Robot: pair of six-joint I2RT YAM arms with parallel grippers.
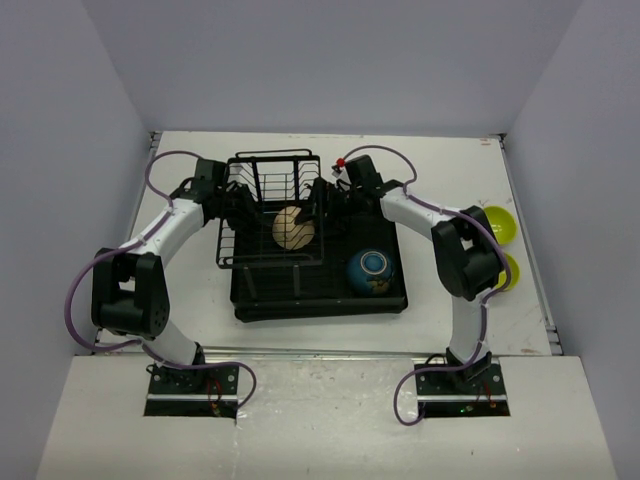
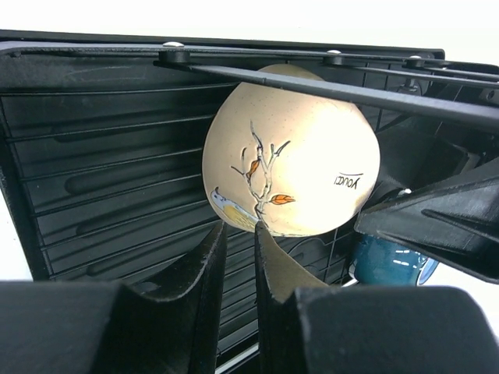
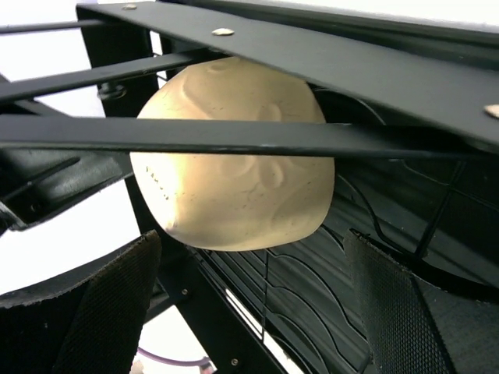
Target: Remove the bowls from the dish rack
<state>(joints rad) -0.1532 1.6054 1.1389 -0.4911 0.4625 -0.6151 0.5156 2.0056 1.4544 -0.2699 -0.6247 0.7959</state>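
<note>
Top view: I look down from high behind the arm bases over the whole tabletop. Wrist views: each looks close past its own hand, left hand and right hand, into the dish rack from opposite sides. Shared by all three: one tan bowl.

Overhead, soft, even light fills the white enclosure. The surface is bright, shadows under the arms are faint, and fine detail is poor. In the left wrist view the painted bowl is strongly lit and nearly washed out mid-body, while the left tool is dark and blurred. In the right wrist view the embossed bowl glows softly, the dish rack bars are near-black, the background is blown white, and the right tool is unfocused.
</note>
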